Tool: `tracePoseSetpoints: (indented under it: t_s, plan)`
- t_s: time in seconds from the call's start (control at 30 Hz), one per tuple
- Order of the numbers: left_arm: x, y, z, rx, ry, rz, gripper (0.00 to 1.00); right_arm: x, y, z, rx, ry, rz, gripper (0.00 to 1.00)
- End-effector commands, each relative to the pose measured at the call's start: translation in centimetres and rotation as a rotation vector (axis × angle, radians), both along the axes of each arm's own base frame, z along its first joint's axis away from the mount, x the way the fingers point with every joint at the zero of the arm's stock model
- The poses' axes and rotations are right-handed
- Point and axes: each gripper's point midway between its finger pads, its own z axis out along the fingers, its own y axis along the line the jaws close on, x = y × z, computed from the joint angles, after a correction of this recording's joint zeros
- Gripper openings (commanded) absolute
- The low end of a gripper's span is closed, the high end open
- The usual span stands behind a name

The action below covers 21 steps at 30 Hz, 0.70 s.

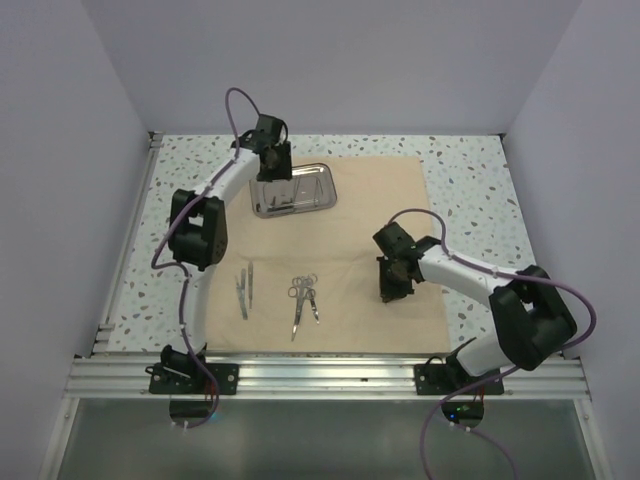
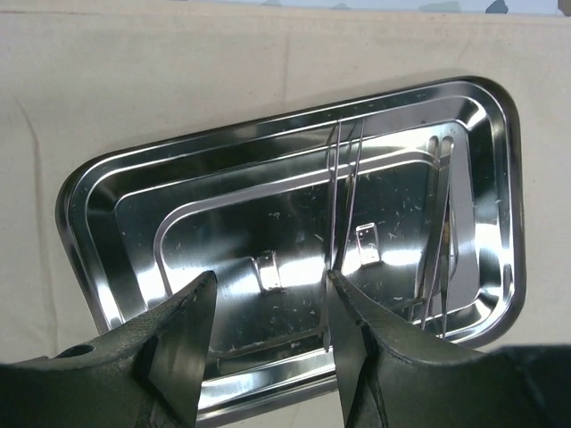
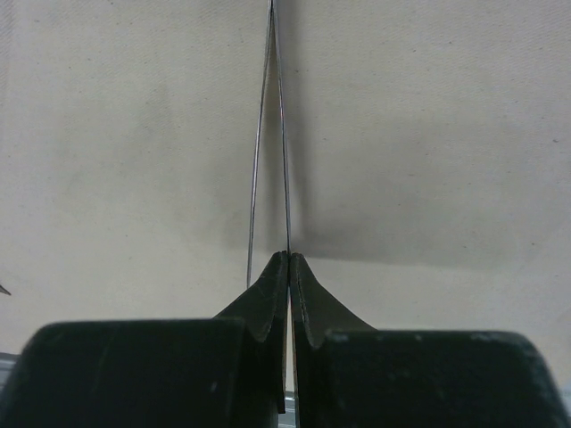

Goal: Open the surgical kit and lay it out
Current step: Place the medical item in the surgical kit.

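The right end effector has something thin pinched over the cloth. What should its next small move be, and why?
Probably lower the right end effector toward the cloth and open it. Its fingers are shut on thin tweezers with only bare cloth around them, and the scissors already lie laid out on the cloth to its left, so this piece likely belongs beside them.

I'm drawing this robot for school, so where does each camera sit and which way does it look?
Top external: up high behind the arms, looking down at the table, cloth, left arm and right arm.
Left wrist: on the left arm, looking down into the steel tray; its open fingers show.
Right wrist: on the right arm, facing the cloth; its shut fingers pinch tweezers.
Shared: top and left wrist both see the steel tray.
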Motion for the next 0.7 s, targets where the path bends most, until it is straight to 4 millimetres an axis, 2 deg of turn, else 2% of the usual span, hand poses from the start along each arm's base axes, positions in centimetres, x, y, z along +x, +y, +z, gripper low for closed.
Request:
tracePoseSetpoints:
  t_s: [0.0,0.13,0.33,0.37,0.4,0.43,0.47,0.5,0.53,0.67]
  plan:
    - [1.5,-0.6,1.7,-0.010,-0.049,0.014,0.56,-0.2,1.4,1.0,0.081,-0.019,0.004,0.00]
    - [1.7,-1.0,0.9,-0.006,-0.045,0.011,0.57,-1.5,1.1,1.6,0.081,0.018,0.031,0.00]
    - [1.6,-1.3,-0.7,0.002,-0.022,0.009,0.57,-3.6,0.1,3.7,0.085,0.039,0.072,0.00]
    - [1.6,-1.4,-1.0,0.000,-0.017,0.009,0.57,-3.8,0.2,3.9,0.096,0.043,0.088,0.05]
    - [1.6,-1.6,-1.1,0.000,-0.019,0.004,0.56,-4.2,0.1,4.4,0.099,0.046,0.094,0.21]
    - [1.5,-2.0,-1.2,0.000,-0.017,-0.004,0.56,-4.4,-0.1,4.6,0.097,0.046,0.095,0.42]
    - [1.4,-2.2,-1.4,0.001,-0.016,-0.008,0.56,-4.5,-0.2,4.8,0.093,0.044,0.108,0.74]
    - [1.3,-2.4,-1.6,0.003,-0.013,-0.012,0.56,-4.6,-0.5,5.1,0.086,0.042,0.109,0.87]
    - [1.2,-2.8,-1.9,0.005,-0.009,-0.022,0.56,-4.6,-0.5,5.5,0.090,0.030,0.108,0.94]
    - [0.6,-3.6,-2.6,0.025,0.003,-0.040,0.56,-4.3,-0.9,6.1,0.075,0.006,0.098,0.95]
